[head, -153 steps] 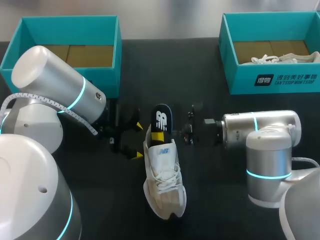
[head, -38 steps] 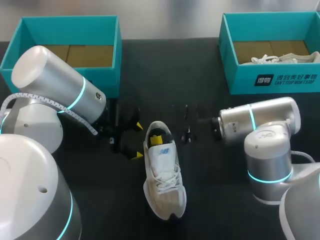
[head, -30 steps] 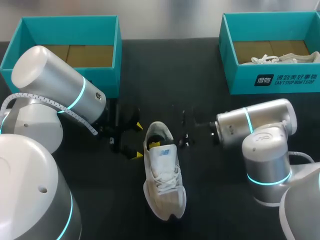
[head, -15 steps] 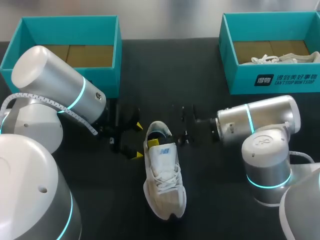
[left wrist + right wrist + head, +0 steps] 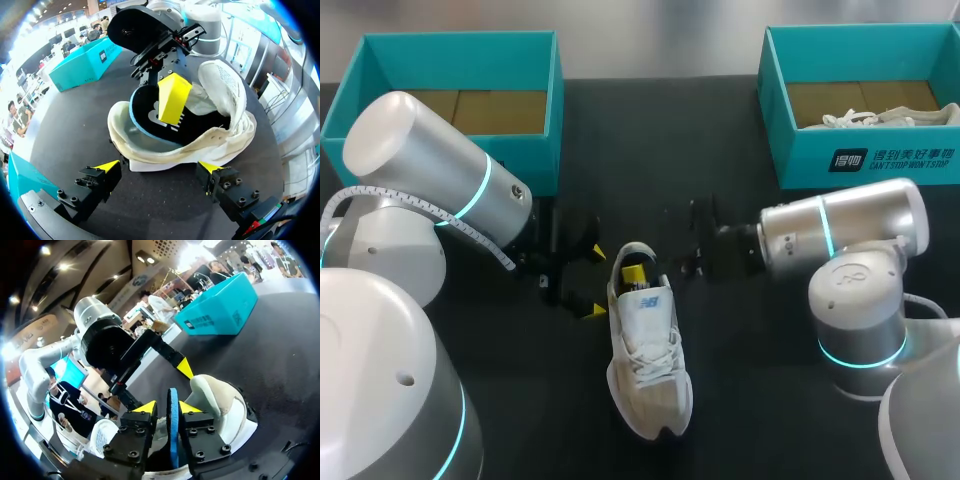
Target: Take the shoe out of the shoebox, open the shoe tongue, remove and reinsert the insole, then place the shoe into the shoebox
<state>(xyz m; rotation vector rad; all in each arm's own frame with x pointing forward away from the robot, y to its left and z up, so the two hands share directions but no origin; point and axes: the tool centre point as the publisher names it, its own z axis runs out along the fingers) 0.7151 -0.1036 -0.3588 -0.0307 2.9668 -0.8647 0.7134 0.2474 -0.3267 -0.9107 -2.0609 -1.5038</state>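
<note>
**Reinserting the insole: heel end not seated yet**

Shoe sits on its sole on the table between my two arms, heel toward the boxes, tongue folded forward. Insole is most of the way in; its heel end stands up out of the collar. Right gripper is partly open around that raised end, one finger on each side of the blue rim. Left gripper is spread wide just beside the heel, touching nothing as far as I can tell.

I judge this as late-stage reinsertion. Next move calls for pressing the heel end down until it lies flat in the heel cup, then letting go without dragging it back up. Left could brace the heel against sliding. After that the shoe goes to the shoebox at my left, which looks empty.
</note>
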